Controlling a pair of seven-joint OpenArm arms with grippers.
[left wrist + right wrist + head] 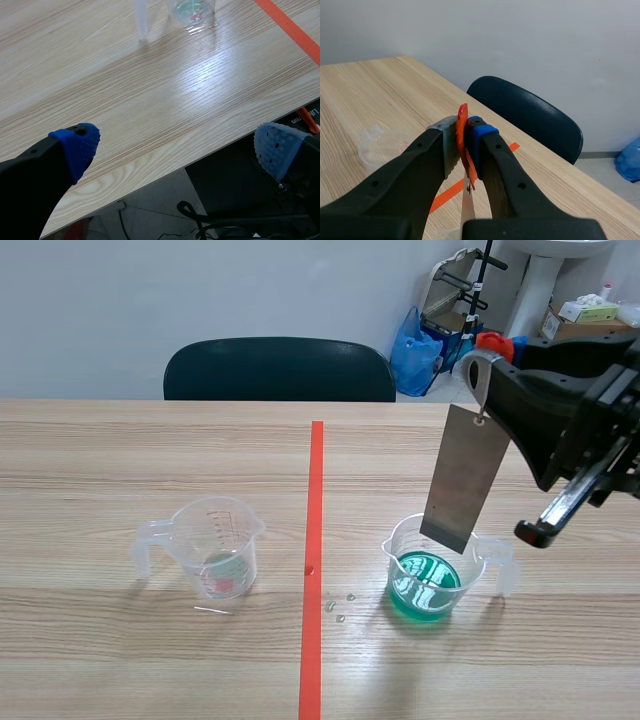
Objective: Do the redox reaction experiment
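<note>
Over the green beaker (pixel 395 545): the metal plate (pixel 463 480) hangs upright, its lower end at the rim and seemingly clear of the liquid.
Right hand (pixel 465 142): clamped on the plate's orange-red tab (pixel 462 117).
Left hand (pixel 175 145): fingers apart, holding nothing, past the worktop's (pixel 150 100) near edge.
Second beaker (pixel 215 545): nearly empty, across the tape line.
Progress: plate in hand and aligned; immersing it and watching for a reaction look left to do.
</note>
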